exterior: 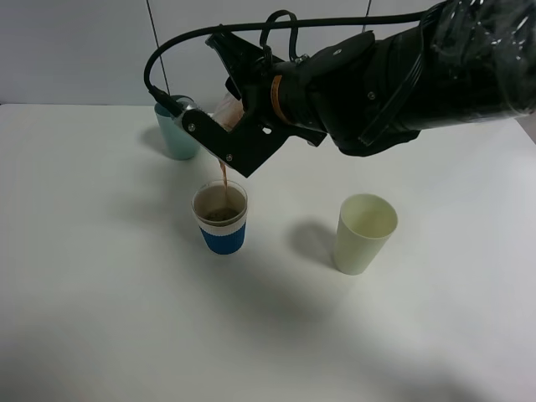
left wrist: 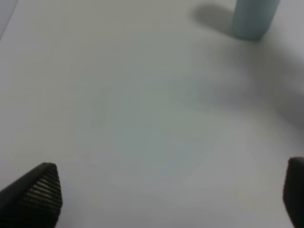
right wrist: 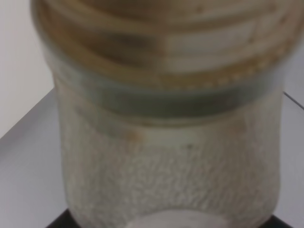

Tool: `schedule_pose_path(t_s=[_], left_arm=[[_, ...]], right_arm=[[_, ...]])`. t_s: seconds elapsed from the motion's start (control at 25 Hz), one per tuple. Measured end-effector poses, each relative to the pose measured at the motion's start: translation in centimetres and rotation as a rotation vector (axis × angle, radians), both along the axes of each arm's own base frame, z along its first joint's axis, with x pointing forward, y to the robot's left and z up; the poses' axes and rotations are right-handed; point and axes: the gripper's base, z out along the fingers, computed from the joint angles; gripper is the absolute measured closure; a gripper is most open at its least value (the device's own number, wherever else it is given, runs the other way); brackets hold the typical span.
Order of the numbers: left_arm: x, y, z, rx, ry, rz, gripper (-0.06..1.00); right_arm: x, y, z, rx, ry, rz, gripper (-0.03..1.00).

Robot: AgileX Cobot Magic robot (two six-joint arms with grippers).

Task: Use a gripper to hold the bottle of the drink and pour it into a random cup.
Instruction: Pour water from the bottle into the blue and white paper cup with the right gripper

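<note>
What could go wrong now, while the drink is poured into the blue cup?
1. The drink falls into the cup close to its far rim; a small shift of the bottle could send it onto the table.
2. Drink already collects in this short cup, so long pouring might overflow it.

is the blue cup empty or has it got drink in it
Partly filled: dark brown drink lies in the cup, and a thin stream falls into it from the tipped bottle.

Cup (exterior: 223,239) stood near table (exterior: 100,318) centre. Bottle (right wrist: 166,142) hung tilted just above it; drink (exterior: 221,214) lay in cup. Tumbler (exterior: 174,134) stood behind, leftward. Other cup (exterior: 365,233) stood right, well apart.
</note>
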Motion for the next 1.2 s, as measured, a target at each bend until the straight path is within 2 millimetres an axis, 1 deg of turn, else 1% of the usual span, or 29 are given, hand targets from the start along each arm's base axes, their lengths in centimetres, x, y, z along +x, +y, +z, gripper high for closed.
schedule_pose_path(t_s=[1.2], left_arm=[[0.0,0.0,0.0,0.0,0.0,0.0,0.02]], right_arm=[[-0.1,0.04,0.09,-0.015,-0.02,-0.009,0.61]])
